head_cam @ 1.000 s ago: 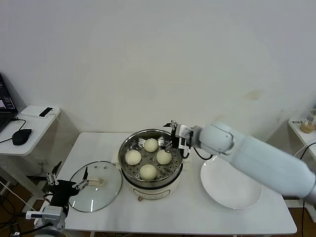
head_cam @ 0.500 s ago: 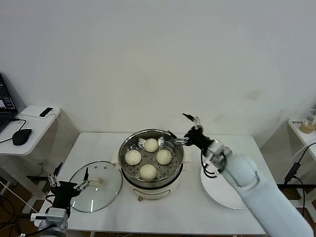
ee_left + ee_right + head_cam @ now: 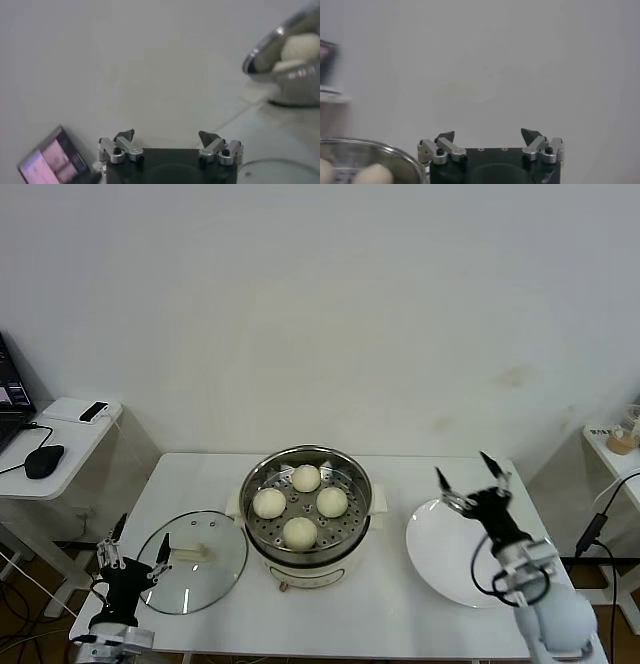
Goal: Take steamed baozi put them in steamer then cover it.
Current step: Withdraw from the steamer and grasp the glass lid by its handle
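Observation:
Several cream-white baozi (image 3: 301, 504) sit on the perforated tray inside the steel steamer (image 3: 262, 542) at the table's middle. The steamer also shows in the left wrist view (image 3: 290, 70) and the right wrist view (image 3: 395, 155). The glass cover (image 3: 215, 569) with its cream handle lies flat on the table left of the steamer. My left gripper (image 3: 134, 547) is open and empty at the front left, beside the cover's left rim. My right gripper (image 3: 472, 477) is open and empty, raised over the white plate (image 3: 450, 574) to the steamer's right.
A side desk at the far left holds a black mouse (image 3: 44, 460) and a small white box (image 3: 80, 410). A laptop screen (image 3: 52, 160) shows in the left wrist view. A shelf edge (image 3: 615, 446) stands at the far right.
My right arm has pulled back from the steamer's right rim to the right and toward me, over the white plate. My left gripper has dropped slightly toward the front edge.

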Robot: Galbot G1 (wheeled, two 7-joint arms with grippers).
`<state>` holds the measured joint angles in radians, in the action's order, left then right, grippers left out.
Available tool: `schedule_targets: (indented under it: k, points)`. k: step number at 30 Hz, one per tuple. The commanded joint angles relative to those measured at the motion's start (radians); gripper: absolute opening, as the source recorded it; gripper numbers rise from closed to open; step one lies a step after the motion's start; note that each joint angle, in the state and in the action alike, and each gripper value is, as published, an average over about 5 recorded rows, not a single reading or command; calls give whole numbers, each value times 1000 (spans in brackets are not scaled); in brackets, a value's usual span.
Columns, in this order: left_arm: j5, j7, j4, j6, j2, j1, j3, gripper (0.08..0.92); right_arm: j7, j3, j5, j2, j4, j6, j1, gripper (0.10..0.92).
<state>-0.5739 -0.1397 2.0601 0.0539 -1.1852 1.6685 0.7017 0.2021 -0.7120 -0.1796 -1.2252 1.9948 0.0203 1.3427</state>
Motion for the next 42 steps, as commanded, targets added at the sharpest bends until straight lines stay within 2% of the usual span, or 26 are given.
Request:
schedule_targets:
  k: [1, 13, 42]
  points:
    - [-698, -36, -132, -137, 89, 68, -17, 823, -5, -229, 18, -125, 41, -35, 217, 823]
    - [-736, -40, -251, -175, 113, -32, -82, 823, -8, -221, 7, -157, 68, -19, 247, 823]
    - [-700, -15, -471, -160, 137, -273, -149, 823, -15, -193, 39, -169, 78, -12, 289, 823]
